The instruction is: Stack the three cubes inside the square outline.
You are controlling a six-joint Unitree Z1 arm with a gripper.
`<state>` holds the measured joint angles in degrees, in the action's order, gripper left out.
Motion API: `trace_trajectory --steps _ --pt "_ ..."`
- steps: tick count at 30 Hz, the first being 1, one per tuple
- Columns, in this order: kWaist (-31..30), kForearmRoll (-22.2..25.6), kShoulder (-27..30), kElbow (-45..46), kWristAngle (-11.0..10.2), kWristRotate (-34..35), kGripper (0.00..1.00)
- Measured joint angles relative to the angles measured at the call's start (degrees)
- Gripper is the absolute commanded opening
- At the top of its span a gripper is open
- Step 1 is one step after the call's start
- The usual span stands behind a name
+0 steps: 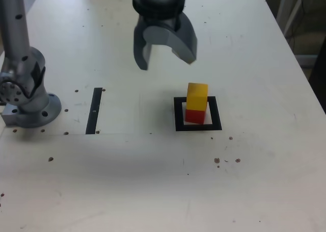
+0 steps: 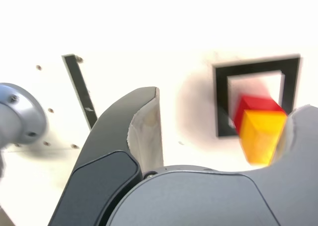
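Only two of the cubes can be seen: the yellow cube (image 1: 197, 96) is stacked on the red cube (image 1: 195, 116), and the pair stands inside the square outline (image 1: 178, 115), toward the middle of the desk (image 1: 153, 186) and nearer its edge at the exterior view's right. The stack hides much of the outline's pale centre. No green cube can be made out in either view.

In the wrist view the yellow cube (image 2: 262, 135) and the red cube (image 2: 256, 107) are blurred, and the yellow cube's right edge is partly cut off by a jaw of the gripper (image 2: 223, 136); the square outline (image 2: 221, 97) is covered at one side by a jaw. The far part of the desk there is washed out to white, so nothing can be told of it.

The gripper (image 1: 165, 51) is held in the air above the desk, behind the stack toward the far edge and apart from it, pointing downward; its upper part is cut off by the picture's top. The jaws are seen spread wide with nothing between them.

A thin black strip (image 1: 94, 110) lies near the edge at the exterior view's left, beside the arm's grey base (image 1: 30, 109). Small dark specks, possibly screw holes, are scattered over the desk.
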<state>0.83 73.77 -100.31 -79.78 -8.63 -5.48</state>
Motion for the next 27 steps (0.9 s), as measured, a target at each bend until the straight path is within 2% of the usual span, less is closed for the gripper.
trace_trajectory --steps 5,12,15,19,27 --pt "9.5 0.0 1.6 2.0 -0.9 -6.4 0.99" --pt "21.5 -0.1 1.6 1.5 -3.0 -10.2 0.99" --pt "24.4 -0.1 0.7 -0.3 -3.5 -11.6 0.99" --pt "29.4 0.1 -1.9 -3.9 -3.3 -14.6 0.99" --pt "39.0 0.7 -8.1 -11.0 -0.6 -17.8 0.99"
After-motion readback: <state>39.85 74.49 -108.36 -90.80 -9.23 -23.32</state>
